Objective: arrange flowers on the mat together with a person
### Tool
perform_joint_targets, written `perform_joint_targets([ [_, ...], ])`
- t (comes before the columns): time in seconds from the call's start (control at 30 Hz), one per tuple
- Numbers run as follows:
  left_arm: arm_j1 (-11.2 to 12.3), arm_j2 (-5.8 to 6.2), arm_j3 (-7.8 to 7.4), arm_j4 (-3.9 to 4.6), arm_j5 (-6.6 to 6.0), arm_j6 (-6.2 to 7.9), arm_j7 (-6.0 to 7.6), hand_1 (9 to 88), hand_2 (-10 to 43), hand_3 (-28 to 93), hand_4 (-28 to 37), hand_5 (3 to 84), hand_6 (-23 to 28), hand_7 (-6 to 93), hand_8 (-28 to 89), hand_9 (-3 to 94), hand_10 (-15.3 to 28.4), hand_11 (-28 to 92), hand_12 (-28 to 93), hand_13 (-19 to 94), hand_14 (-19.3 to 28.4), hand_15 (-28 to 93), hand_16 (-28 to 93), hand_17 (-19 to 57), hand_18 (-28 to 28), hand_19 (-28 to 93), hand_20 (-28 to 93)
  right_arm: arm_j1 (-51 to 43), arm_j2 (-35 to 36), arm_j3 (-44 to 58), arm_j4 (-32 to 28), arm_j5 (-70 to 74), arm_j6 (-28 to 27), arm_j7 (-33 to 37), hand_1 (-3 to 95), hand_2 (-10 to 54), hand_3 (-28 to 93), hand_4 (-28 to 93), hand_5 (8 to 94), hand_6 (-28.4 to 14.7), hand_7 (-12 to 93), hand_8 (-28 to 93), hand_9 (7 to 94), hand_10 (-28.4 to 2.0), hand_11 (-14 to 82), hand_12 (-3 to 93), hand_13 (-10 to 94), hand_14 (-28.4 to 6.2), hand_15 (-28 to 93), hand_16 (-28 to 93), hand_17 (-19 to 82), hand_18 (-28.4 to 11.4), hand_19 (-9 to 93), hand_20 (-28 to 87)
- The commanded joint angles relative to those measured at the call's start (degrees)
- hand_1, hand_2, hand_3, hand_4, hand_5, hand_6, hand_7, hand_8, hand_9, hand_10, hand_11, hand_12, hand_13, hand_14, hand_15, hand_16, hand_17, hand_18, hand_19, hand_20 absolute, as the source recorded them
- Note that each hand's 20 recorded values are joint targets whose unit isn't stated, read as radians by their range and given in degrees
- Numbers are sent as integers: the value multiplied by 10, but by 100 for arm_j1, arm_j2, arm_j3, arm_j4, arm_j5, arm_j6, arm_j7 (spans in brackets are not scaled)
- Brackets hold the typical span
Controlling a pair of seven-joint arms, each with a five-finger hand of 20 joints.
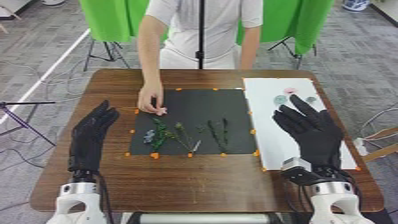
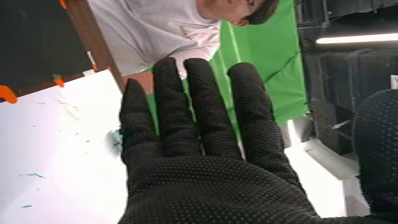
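Observation:
On the black mat [image 1: 200,100], several green stems [image 1: 218,135] lie side by side in its lower half, with a blue flower [image 1: 150,135] at the left. A person's hand [image 1: 151,98] holds a small pink flower [image 1: 161,111] at the mat's left edge. My left hand [image 1: 91,137] is left of the mat, fingers straight, holding nothing. My right hand [image 1: 311,131] is above the white sheet, fingers straight and empty. In the right wrist view my right hand [image 2: 213,185] has its fingers extended, with the black mat [image 2: 35,45] in the top left corner.
The white sheet [image 1: 275,130] lies right of the mat, with a pink flower [image 1: 290,91] and pale green pieces [image 1: 281,100] near its far end. Orange tape [image 1: 155,156] marks the mat's edges. The brown table [image 1: 195,185] extends toward me.

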Motion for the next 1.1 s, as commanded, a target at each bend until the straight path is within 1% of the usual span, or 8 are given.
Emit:
perform_joint_targets([
  [0.03,57,-42,-32,-4,-22,34,-11,258,-64,667,-195,438,53,60,-53,419,125,135,164,362,145,105,21,98,85,24,196,-101,-49,-41,-54,-15,48,-1,57,76,756,-191,433,-18,112,-87,481,-166,58,129,387,-151,121,186,180,-149,103,293],
  [0.13,69,-48,-31,-9,-22,40,1,259,-63,666,-197,438,52,61,-53,419,125,136,164,362,145,106,22,98,85,24,196,-70,-39,-48,-38,-17,36,10,57,76,756,-191,433,-18,111,-87,481,-164,57,129,387,-151,121,186,180,-150,105,295],
  [0.23,38,-40,-23,8,-22,27,-13,259,-63,666,-197,437,52,60,-53,419,125,136,164,362,145,106,22,97,85,24,195,-90,-34,-63,-45,-27,92,-28,57,77,756,-191,433,-18,112,-87,480,-166,57,129,387,-150,121,186,180,-150,107,295],
  [0.37,32,-31,-25,9,-17,33,-22,259,-63,665,-196,438,52,60,-53,419,125,135,164,362,145,106,22,97,85,24,195,-85,-38,-61,-40,-27,92,-17,56,75,758,-190,435,-18,113,-87,482,-166,57,129,385,-141,119,182,181,-149,104,293],
  [0.83,64,-38,-36,-6,-25,34,-17,258,-64,667,-195,436,52,60,-53,419,124,135,164,363,146,106,22,97,85,24,195,-87,-37,-77,-22,-47,83,-13,61,71,761,-189,442,-19,116,-88,482,-165,58,130,379,-141,121,178,182,-147,99,294],
  [0.9,75,-45,-31,-10,-36,55,-11,258,-65,667,-195,436,52,59,-53,419,124,134,164,363,146,106,22,97,85,24,195,-74,-33,-79,-15,-44,78,-6,61,71,762,-189,442,-18,116,-88,482,-165,58,130,380,-141,121,179,182,-147,99,295],
  [1.0,66,-47,-35,-7,-23,18,-31,258,-64,667,-195,434,52,59,-52,419,125,134,165,363,145,106,22,97,85,24,195,-124,-43,-80,-33,-46,78,-32,62,70,761,-189,442,-19,117,-89,482,-165,58,130,380,-141,121,179,183,-147,98,295],
  [1.1,67,-43,-37,-9,-20,21,-35,257,-65,667,-194,433,51,58,-52,419,125,134,165,363,145,106,22,97,86,24,195,-107,-44,-95,-22,-48,78,-12,62,70,761,-188,442,-18,117,-89,482,-165,58,131,379,-142,121,180,182,-147,98,296],
])
